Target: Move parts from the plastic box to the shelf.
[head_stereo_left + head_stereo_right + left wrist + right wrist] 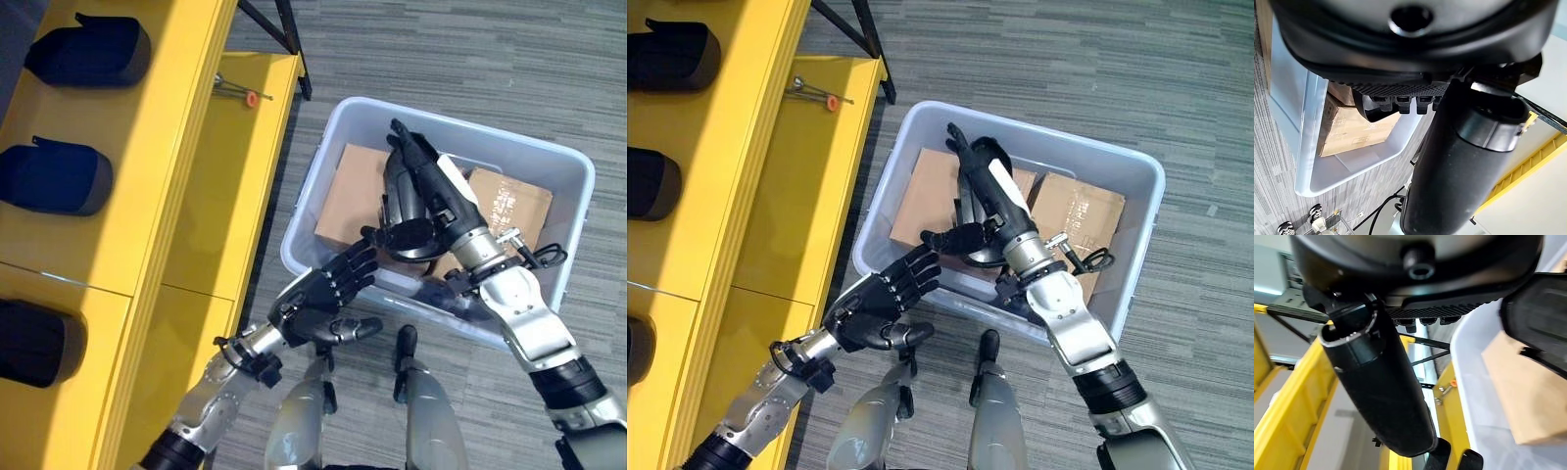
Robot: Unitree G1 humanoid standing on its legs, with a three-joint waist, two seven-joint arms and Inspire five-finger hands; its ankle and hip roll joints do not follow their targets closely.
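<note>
A pale plastic box (549,157) stands on the carpet right of the yellow shelf (186,147). Inside it, a black curved part (400,201) lies over cardboard pieces (348,196). My right hand (431,186) lies along the top of that part with straight fingers pointing to the box's far side and its thumb (945,237) sticking out sideways; the right wrist view shows the part (1542,308) beside the hand. My left hand (318,294) hovers open with spread fingers just outside the box's near left corner, holding nothing.
Three dark parts (93,49) (54,176) (34,343) sit on the shelf's upper level. A small tool with an orange tip (245,95) lies on the lower level. Black stand legs (284,29) rise behind the shelf. Grey carpet surrounds the box.
</note>
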